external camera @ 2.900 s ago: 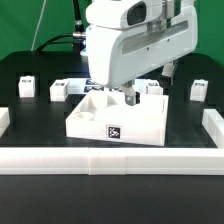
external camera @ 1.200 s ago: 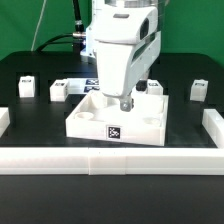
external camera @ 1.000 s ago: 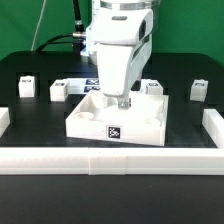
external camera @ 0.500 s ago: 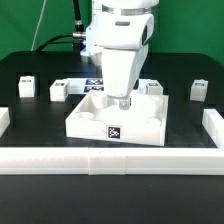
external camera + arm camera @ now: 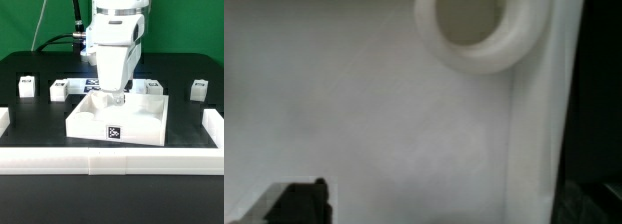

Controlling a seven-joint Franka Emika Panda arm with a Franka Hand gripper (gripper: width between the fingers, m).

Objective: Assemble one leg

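Black table (image 5: 40,122) lies before a green backdrop (image 5: 25,25), fenced by long white border rails (image 5: 110,160). At its middle sits a wide white tray-like plastic piece (image 5: 85,128) with recessed corners and a black-and-white square tag (image 5: 114,131) on its front wall.

A white robot arm (image 5: 118,45) points straight down, and its pincer (image 5: 118,100) hangs inside the tray, directly below the arm, low over the tray's floor. In the wrist view one dark fingertip (image 5: 299,200) shows far off to the side, with only bare white tray floor beside it. The jaws stand spread and grasp nothing. Ahead of the pincer in that view is a raised round socket ring (image 5: 473,60) moulded in the tray.

Four small white plastic cuboid blocks with tags rest on the table, all outside the tray and apart from the pincer. The nearest leg (image 5: 152,87) stands just beyond the tray's rear edge, toward the exterior view's right of the pincer. A second leg (image 5: 199,89) is farther out on that side. A third leg (image 5: 61,91) and a fourth leg (image 5: 27,87) stand to the exterior view's left of the pincer, the fourth well apart.
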